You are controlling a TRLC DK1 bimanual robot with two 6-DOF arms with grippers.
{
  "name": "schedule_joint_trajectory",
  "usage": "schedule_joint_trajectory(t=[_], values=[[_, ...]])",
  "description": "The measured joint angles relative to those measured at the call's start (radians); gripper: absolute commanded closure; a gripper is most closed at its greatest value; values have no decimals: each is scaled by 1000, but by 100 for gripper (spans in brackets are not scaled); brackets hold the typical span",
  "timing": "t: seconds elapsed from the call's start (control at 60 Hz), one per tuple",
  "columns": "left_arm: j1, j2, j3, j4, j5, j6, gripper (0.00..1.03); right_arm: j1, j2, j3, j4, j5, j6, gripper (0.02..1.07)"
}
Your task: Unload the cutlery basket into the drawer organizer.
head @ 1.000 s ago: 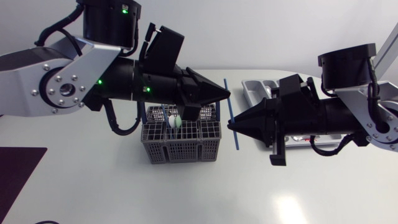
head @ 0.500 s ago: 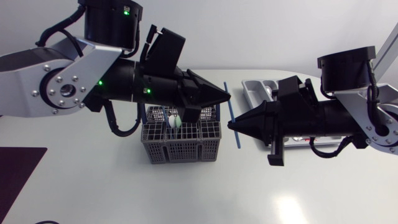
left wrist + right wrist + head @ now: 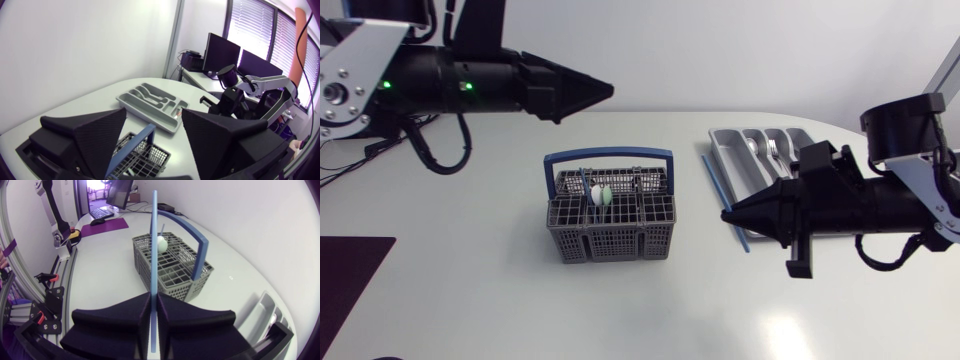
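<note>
- left arm: comes in high from the table's far left corner, stretched level; left gripper points towards the middle of the table, well apart from everything on it.
- left gripper state: its fingers stand wide apart with nothing between them, released.
- right arm: comes in from the right side, lying low and near level; right gripper points towards the cutlery basket.
- right gripper state: its fingers are pressed on a thin blue stick from both sides, grasping it near its middle.
- thin blue stick: crosses the right fingertips, both ends free; its far end lies beside the drawer organizer.
- cutlery basket: ahead of the right gripper, apart from it; blue handle upright; a white and green piece stands inside.
- drawer organizer: beside and behind the right gripper; its near end is hidden under the right arm.
- hard to make out: metal cutlery in the organizer, kinds not certain; other contents of the basket behind its mesh.
</note>
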Motion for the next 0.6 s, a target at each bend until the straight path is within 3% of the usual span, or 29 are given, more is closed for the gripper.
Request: schedule_joint_trajectory(t=[0.167, 0.35, 0.6], values=[[73, -30, -27, -95, 0, 100, 15, -143, 34, 26, -16, -24, -30, 101], [112, -38, -121, -159, 0, 224, 16, -248, 207, 139, -14, -22, -12, 101], [112, -40, -214, -187, 0, 357, 16, -278, 497, 330, 73, 121, 193, 101]])
